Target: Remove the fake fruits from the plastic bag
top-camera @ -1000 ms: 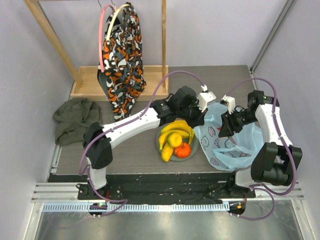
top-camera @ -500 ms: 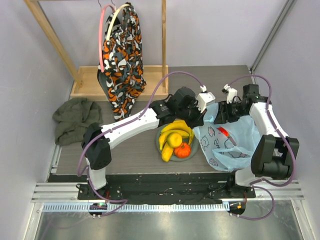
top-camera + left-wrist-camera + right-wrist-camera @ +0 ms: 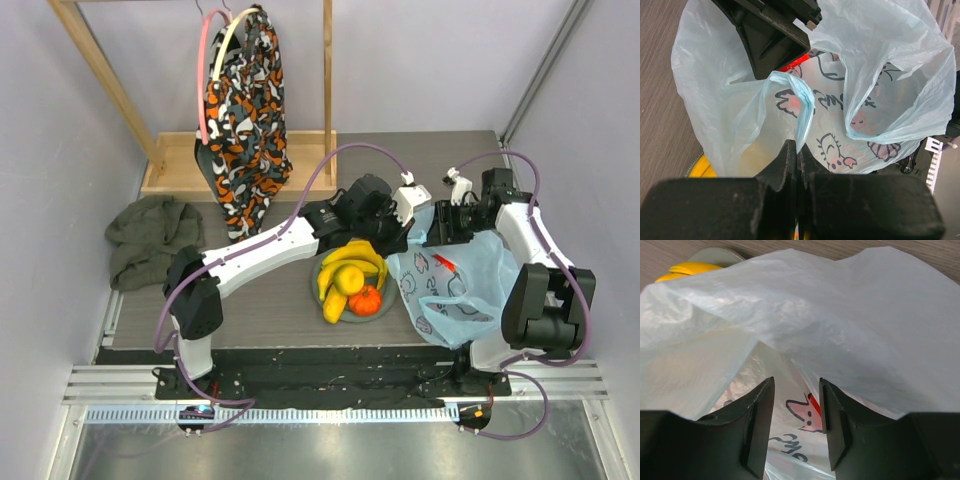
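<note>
The plastic bag (image 3: 455,295) lies at the near right of the counter (image 3: 260,300), its handle pinched in the closed left pincer (image 3: 796,150). Just beside it, a dish (image 3: 314,282) holds the banana bunch (image 3: 352,262), the long fruit (image 3: 334,304), the round yellow-green one (image 3: 348,279) and the ribbed orange one (image 3: 366,299). Within the last second the right pincer (image 3: 796,390), jaws apart on nothing, has swung from the bag's middle to its far rim. That bares a red patch (image 3: 447,262) inside, likely the apple, the last fruit to fetch. A few printed letters show on the bag, beside pink-and-white cartoon animals (image 3: 837,150).

Translucent pale-blue plastic bag (image 3: 460,300), pink cartoon print; yellow banana bunch (image 3: 352,260); orange-black-white hanging cloth (image 3: 245,115).
</note>
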Controlling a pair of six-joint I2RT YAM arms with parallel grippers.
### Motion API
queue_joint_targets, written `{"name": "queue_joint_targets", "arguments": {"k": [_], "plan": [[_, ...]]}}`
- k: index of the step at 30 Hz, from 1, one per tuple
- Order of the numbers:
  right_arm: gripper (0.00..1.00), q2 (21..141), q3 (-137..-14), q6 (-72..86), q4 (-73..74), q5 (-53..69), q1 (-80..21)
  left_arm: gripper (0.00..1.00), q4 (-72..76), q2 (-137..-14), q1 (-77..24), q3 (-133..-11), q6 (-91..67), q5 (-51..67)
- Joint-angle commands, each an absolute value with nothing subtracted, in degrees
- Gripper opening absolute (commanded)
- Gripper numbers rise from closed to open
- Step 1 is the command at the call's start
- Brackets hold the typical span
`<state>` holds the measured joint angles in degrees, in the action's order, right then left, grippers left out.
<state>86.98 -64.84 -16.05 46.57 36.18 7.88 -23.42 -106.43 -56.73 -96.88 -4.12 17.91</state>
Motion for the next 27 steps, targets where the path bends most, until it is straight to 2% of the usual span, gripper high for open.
{"name": "queue_joint_targets", "arguments": {"k": [1,11,15,21,23,26,27], "plan": [[0.48,83.59,-65.49,-15.20,48.42,40.43,6.42,0.00,-21.18,-105.55,-57.04,-98.26,-4.22,17.05],[0.45,85.51,-63.72,-12.05,45.45,38.50,4.31,0.00,-21.45,-106.61,-57.13,-99.75,-3.43,16.70],[0.44,87.80,-65.21,-8.70,41.31,25.70,5.01,0.00,-21.71,-106.61,-57.04,-99.58,-3.16,16.53],[0.45,90.09,-67.68,-7.65,39.11,18.02,8.78,0.00,-21.80,-106.79,-57.13,-99.67,-2.81,16.35],[0.48,90.00,-67.85,-7.91,39.20,18.10,8.96,0.00,-21.88,-107.05,-57.04,-99.76,-2.64,16.44],[0.59,88.95,-66.71,-8.00,40.34,20.03,8.96,0.00,-21.97,-107.23,-56.95,-99.84,-2.72,16.61],[0.66,88.08,-66.19,-8.09,40.60,19.86,8.88,0.00,-21.97,-107.49,-57.04,-99.93,-2.81,16.52]]}}
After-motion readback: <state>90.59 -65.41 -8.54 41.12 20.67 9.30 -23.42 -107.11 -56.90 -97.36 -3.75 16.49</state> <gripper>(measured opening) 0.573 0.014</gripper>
